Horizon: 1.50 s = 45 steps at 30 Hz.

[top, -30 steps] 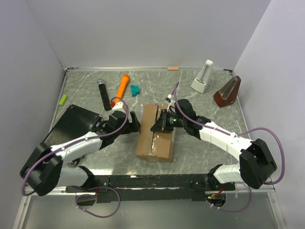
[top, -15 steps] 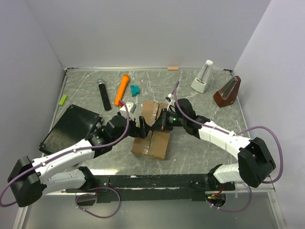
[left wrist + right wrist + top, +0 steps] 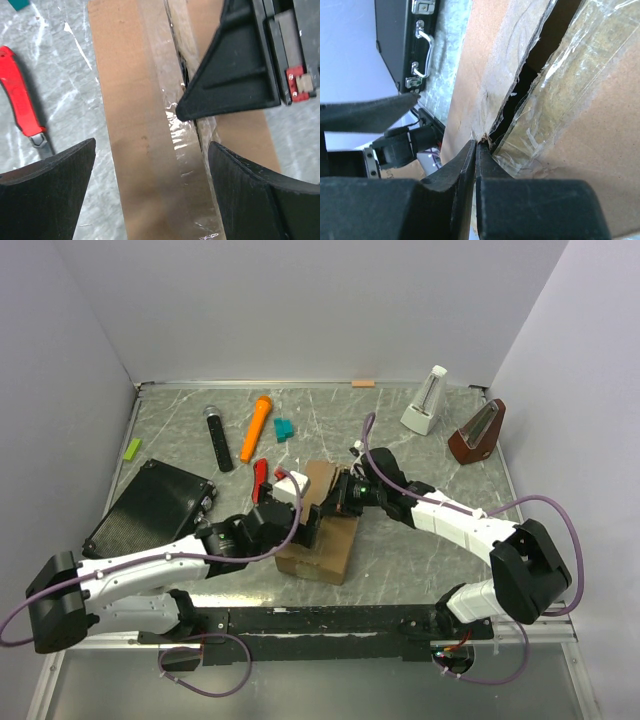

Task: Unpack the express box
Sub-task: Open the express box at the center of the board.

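Left end effector [image 3: 151,145] agape, right [image 3: 475,147] clamped

A grey marbled tabletop [image 3: 330,410] carries everything. Near its middle lies a brown corrugated cardboard box [image 3: 335,545], its clear-taped top seam split open along part of its length. Just beside the box's far left corner lies a red-handled utility knife [image 3: 260,478], and further left a flat black ribbed case [image 3: 150,505] with metal latches. Toward the far edge lie a black stick-shaped remote [image 3: 217,436], an orange plastic cylinder [image 3: 257,428], a small teal block [image 3: 284,428] and, by the left edge, a small green block [image 3: 132,448]. At the far right stand a white metronome [image 3: 425,400] and a brown wooden metronome [image 3: 477,430], near each other but apart. A small tan strip [image 3: 363,383] lies against the back edge
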Each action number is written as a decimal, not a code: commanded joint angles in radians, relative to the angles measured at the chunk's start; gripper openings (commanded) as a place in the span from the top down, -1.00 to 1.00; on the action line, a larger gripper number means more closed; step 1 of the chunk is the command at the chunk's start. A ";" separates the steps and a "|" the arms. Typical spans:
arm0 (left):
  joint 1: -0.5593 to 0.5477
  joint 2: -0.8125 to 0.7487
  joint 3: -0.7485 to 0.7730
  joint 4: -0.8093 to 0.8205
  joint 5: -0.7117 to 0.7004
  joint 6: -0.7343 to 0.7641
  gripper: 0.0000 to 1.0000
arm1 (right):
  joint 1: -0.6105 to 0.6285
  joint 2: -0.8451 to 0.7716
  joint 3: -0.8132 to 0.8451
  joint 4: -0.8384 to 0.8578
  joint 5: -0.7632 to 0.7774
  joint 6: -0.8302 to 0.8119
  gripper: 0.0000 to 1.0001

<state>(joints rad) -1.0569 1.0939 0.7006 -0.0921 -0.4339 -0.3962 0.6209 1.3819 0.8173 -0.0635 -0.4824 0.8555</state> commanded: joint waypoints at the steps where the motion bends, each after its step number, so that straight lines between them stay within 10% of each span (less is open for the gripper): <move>1: -0.055 0.046 0.060 -0.044 -0.127 0.049 -0.96 | -0.006 -0.006 0.060 0.004 0.024 0.027 0.81; 12: -0.143 0.173 0.122 -0.112 -0.290 0.066 -0.89 | -0.006 0.012 0.069 -0.006 0.025 0.030 0.81; 26: -0.143 0.233 0.132 -0.170 -0.378 0.019 -0.26 | -0.015 0.008 0.054 -0.036 0.033 -0.001 0.79; 37: -0.143 0.285 0.145 -0.172 -0.365 0.028 0.06 | -0.020 -0.043 0.066 -0.100 0.062 -0.067 0.03; 45: -0.143 0.307 0.165 -0.195 -0.416 0.019 -0.01 | -0.026 -0.006 0.063 -0.160 0.165 -0.150 0.44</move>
<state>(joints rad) -1.2011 1.3750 0.8280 -0.2443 -0.7879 -0.3790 0.6044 1.3705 0.8394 -0.1867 -0.3771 0.7601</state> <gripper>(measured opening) 0.483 0.328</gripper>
